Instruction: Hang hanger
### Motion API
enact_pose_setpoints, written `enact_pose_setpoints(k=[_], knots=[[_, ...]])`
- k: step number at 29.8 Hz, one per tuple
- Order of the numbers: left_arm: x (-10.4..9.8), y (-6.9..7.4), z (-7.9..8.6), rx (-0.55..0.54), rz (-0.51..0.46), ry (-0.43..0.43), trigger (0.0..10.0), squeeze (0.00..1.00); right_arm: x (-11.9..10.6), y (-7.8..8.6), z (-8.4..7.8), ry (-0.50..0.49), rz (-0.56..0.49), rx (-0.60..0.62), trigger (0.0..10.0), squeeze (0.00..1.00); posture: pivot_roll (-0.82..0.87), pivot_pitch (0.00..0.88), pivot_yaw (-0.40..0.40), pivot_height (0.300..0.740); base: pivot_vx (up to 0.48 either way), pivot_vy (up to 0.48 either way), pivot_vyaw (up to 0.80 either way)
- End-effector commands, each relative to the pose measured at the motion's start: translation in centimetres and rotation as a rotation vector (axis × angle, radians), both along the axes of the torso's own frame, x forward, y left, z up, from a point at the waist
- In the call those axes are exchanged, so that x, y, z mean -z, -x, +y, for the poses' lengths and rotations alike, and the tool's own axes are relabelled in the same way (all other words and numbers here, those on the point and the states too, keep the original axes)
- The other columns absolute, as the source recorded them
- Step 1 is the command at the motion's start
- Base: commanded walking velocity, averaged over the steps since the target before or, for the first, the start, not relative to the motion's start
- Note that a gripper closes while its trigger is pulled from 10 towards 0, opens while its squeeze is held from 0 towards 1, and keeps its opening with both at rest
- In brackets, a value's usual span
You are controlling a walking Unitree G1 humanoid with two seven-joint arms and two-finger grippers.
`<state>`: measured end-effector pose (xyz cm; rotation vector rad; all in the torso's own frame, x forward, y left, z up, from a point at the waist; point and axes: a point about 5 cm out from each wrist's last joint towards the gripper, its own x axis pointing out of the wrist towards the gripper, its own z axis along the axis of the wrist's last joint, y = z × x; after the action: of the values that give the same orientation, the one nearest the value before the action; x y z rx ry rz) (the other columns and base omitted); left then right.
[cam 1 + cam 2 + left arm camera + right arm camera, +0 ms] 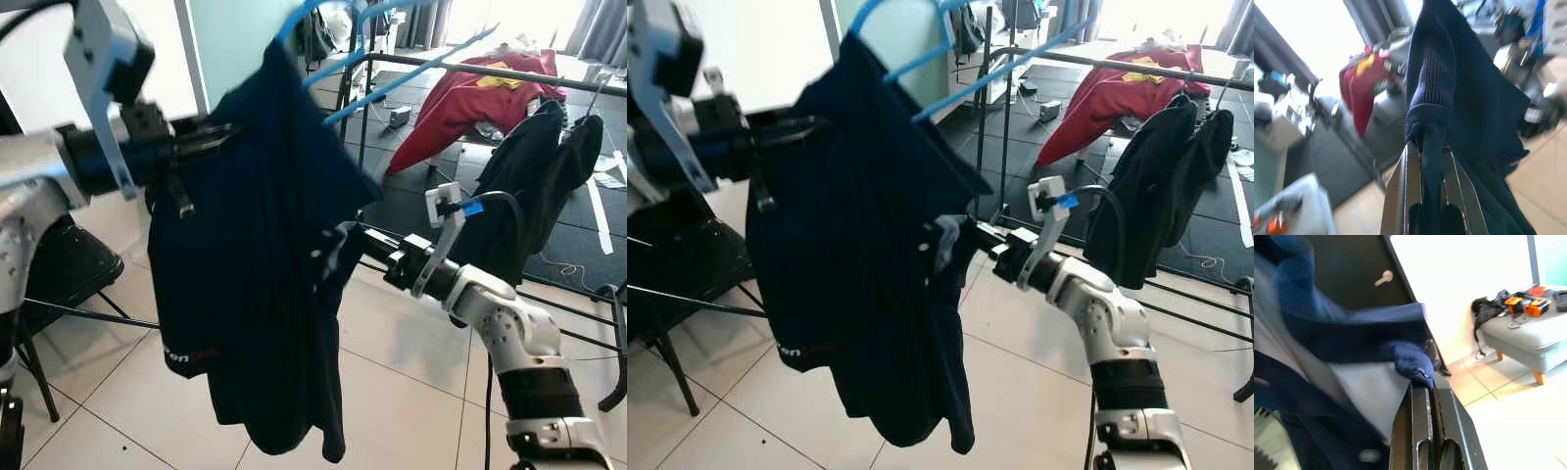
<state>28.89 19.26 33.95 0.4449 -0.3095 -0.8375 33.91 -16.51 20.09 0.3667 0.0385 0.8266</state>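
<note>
Nearest to me, the dark navy knitted polo shirt [260, 274] is hanging in front of my head, draped on a light blue plastic hanger [392, 73] whose bars are poking out up and to the right. I am holding it with both arms: my left gripper [1429, 147] is pinching a rolled fold of the shirt's fabric at the left, and my right gripper [1425, 382] is pressing its fingers together on a hem near the middle right. Neither is gripping the hanger itself, so I am judging that it could tip or slide out of the collar as I am carrying it. Farther right, the black metal clothes rail [509, 73] is waiting, already bearing a black garment [534, 186]; the hook could miss the bar or snag that garment.
</note>
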Motion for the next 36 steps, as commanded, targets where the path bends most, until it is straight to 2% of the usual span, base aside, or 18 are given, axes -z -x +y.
enact_pose_setpoints(k=[1, 2, 4, 5, 7, 8, 9, 14, 25, 28, 30, 33, 36], knots=[[1.4, -0.3, 1.4, -0.073, 0.022, -0.087, 10.0, 0.00, -1.1, -0.5, -1.0, -0.060, -0.025, 0.047, 0.0, 0.00, -0.03, 0.015, 0.027, 0.740, 0.000, 0.000, 0.00], [1.4, -0.3, 1.4, -0.073, 0.022, -0.087, 10.0, 0.00, -1.1, -0.5, -1.0, -0.060, -0.025, 0.047, 0.0, 0.00, -0.03, 0.015, 0.027, 0.740, 0.000, 0.000, 0.00], [4.2, 0.0, 3.1, -0.118, 0.101, -0.191, 10.0, 0.00, -2.1, -1.1, -2.8, -0.110, -0.036, 0.128, 0.0, 0.00, -0.03, 0.015, 0.027, 0.740, 0.000, 0.000, 0.00], [4.2, 0.0, 3.1, -0.118, 0.101, -0.191, 10.0, 0.00, -2.1, -1.1, -2.8, -0.110, -0.036, 0.128, 0.0, 0.00, -0.03, 0.015, 0.027, 0.740, 0.000, 0.000, 0.00], [5.5, 1.0, 3.7, -0.088, 0.159, -0.193, 10.0, 0.00, -2.5, -1.5, -4.2, -0.139, -0.028, 0.195, 0.0, 0.00, -0.03, 0.019, 0.021, 0.740, 0.000, 0.000, 0.00], [5.5, 1.0, 3.7, -0.088, 0.159, -0.193, 10.0, 0.00, -2.5, -1.5, -4.2, -0.139, -0.028, 0.195, 0.0, 0.00, -0.03, 0.019, 0.021, 0.740, 0.000, 0.000, 0.00], [5.6, 1.6, 3.6, -0.054, 0.171, -0.169, 10.0, 0.00, -2.5, -1.6, -4.5, -0.143, -0.024, 0.215, 0.0, 0.00, -0.02, 0.020, 0.019, 0.740, 0.000, 0.000, 0.00], [5.6, 2.9, 3.0, 0.026, 0.174, -0.136, 10.0, 0.00, -2.2, -2.0, -4.5, -0.146, -0.010, 0.232, 0.0, 0.00, -0.02, 0.021, 0.014, 0.740, 0.000, 0.000, 0.00], [6.2, 2.7, 2.6, 0.008, 0.151, -0.149, 10.0, 0.00, -2.1, -2.2, -4.1, -0.142, 0.001, 0.222, 0.0, 0.00, -0.02, 0.021, 0.012, 0.740, 0.000, 0.000, 0.00], [6.9, 2.4, 2.8, -0.023, 0.162, -0.196, 10.0, 0.00, -2.4, -2.2, -4.5, -0.150, -0.002, 0.231, 0.0, 0.00, -0.03, 0.021, 0.013, 0.740, 0.000, 0.000, 0.00], [6.9, 2.4, 2.8, -0.023, 0.162, -0.196, 10.0, 0.00, -2.4, -2.2, -4.5, -0.150, -0.002, 0.231, 0.0, 0.00, -0.03, 0.021, 0.013, 0.740, 0.000, 0.000, 0.00], [7.8, 2.2, 3.6, -0.084, 0.194, -0.280, 10.0, 0.00, -2.6, -2.3, -4.7, -0.159, -0.009, 0.238, 0.0, 0.00, -0.03, 0.021, 0.015, 0.740, 0.000, 0.000, 0.00], [8.2, 2.1, 3.9, -0.110, 0.212, -0.316, 10.0, 0.00, -2.7, -2.3, -4.7, -0.165, -0.012, 0.241, 0.0, 0.00, -0.03, 0.022, 0.015, 0.740, 0.000, 0.000, 0.00]])
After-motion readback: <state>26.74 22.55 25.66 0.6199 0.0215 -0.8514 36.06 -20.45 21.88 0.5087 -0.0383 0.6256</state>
